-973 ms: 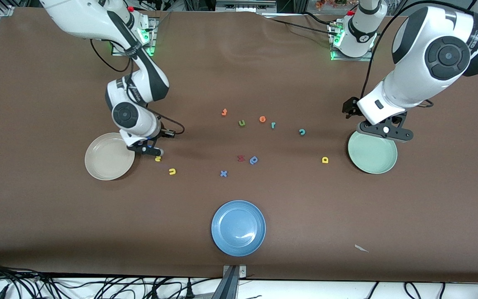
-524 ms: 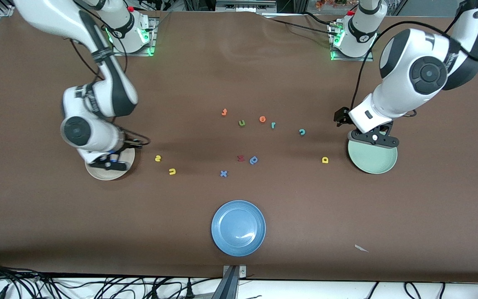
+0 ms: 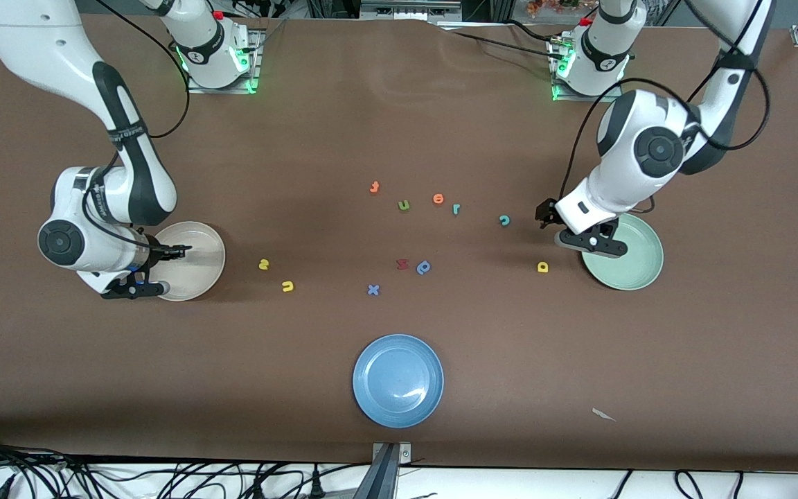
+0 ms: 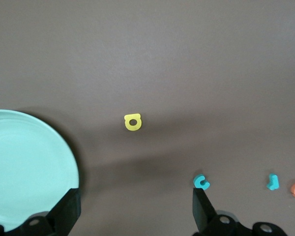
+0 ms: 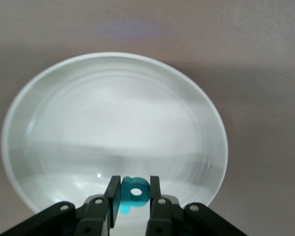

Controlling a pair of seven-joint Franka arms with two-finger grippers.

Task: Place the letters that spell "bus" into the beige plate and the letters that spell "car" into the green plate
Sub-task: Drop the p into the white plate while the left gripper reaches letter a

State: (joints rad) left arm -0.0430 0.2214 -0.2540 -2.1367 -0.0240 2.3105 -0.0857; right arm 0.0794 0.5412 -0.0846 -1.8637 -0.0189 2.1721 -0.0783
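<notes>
My right gripper (image 3: 133, 287) hangs over the edge of the beige plate (image 3: 198, 260) at the right arm's end of the table. It is shut on the teal "b" (image 5: 134, 192), which shows between the pads over the plate (image 5: 113, 123). The yellow "s" (image 3: 264, 264) and yellow "u" (image 3: 287, 286) lie on the table beside that plate. My left gripper (image 3: 589, 243) is open and holds nothing, over the green plate's (image 3: 631, 267) edge. The yellow "a" (image 3: 542, 267), teal "c" (image 3: 504, 220) and teal "r" (image 3: 456, 208) lie on the table; the left wrist view shows the "a" (image 4: 132, 122), "c" (image 4: 201, 182) and "r" (image 4: 272, 182).
A blue plate (image 3: 397, 380) sits near the front camera at mid-table. A green "u" (image 3: 404, 205), two orange letters (image 3: 374, 186) (image 3: 438, 199), a red letter (image 3: 402, 264), a blue "p" (image 3: 424, 267) and a blue "x" (image 3: 373, 290) lie mid-table. A white scrap (image 3: 603, 414) lies nearer the camera.
The right gripper has swung from beside the yellow "s" across the beige plate to its outer edge. The left gripper has shifted from over the green plate toward the table's middle.
</notes>
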